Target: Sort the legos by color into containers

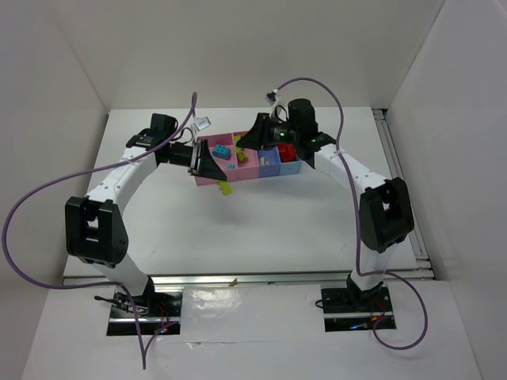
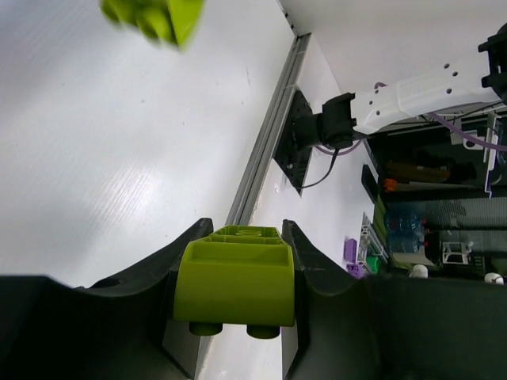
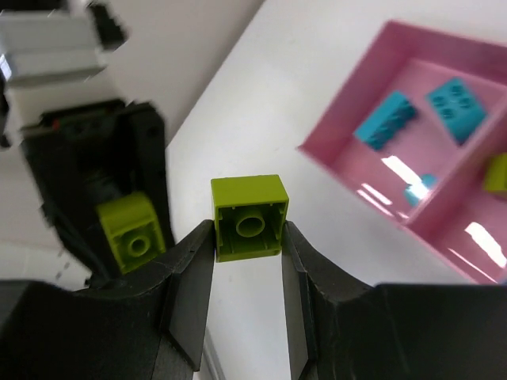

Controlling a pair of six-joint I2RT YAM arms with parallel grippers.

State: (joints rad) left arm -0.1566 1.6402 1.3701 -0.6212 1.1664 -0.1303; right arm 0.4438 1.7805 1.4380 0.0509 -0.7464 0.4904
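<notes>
Legos [image 1: 223,150], small studded plastic bricks, sit in the joined row of open plastic bins [image 1: 238,178] mid-way on the white table [image 1: 261,229], with white walls all round. Both arms bend in over the bins.

Left wrist: the left end effector [image 2: 245,237] is clamped on a yellow-green lego brick [image 2: 234,281]. A blurred green brick [image 2: 154,16] is cut off at the top edge.

Right wrist: the right end effector [image 3: 247,229] pinches a square yellow-green brick [image 3: 247,218] beside the pink bin [image 3: 348,134], which holds cyan bricks [image 3: 386,119].

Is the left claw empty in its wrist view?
No, the left claw has a yellow-green brick clamped between its two fingers.
</notes>
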